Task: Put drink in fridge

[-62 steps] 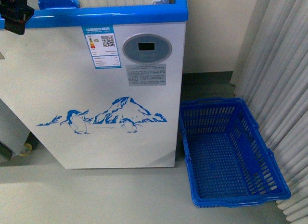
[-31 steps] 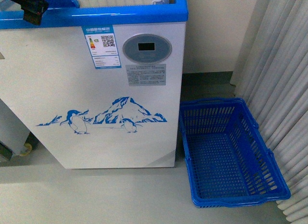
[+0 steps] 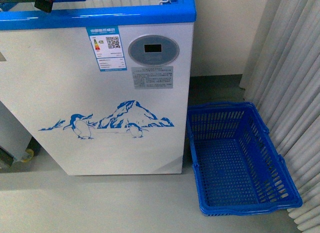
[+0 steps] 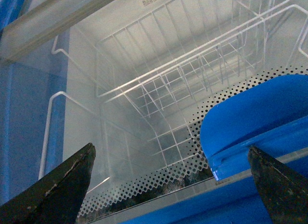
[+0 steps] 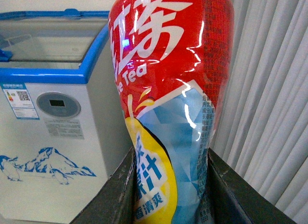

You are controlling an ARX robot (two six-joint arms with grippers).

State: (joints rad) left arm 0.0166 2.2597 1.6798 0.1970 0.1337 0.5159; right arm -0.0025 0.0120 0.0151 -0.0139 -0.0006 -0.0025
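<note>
The fridge (image 3: 100, 93) is a white chest with a blue top rim and a penguin drawing, filling the left of the front view. My left gripper (image 3: 44, 1) hovers at its top left edge. In the left wrist view that gripper (image 4: 171, 195) is open, its fingers (image 4: 62, 185) spread over the glass lid beside a blue handle (image 4: 255, 118), and a white wire basket (image 4: 183, 75) shows inside. My right gripper (image 5: 168, 195) is shut on the drink (image 5: 168, 89), an upright bottle with a red, blue and yellow label. Its cap is out of view. The fridge (image 5: 48, 113) stands behind it.
A blue plastic basket (image 3: 240, 158) sits on the floor right of the fridge. White curtains (image 3: 295, 83) hang along the right side. A grey-white cabinet with a beige caster (image 3: 27, 154) peeks out at the lower left.
In the front view my left gripper has moved right and upward along the fridge's top rim, and now only its lower part shows at the frame's top edge.
</note>
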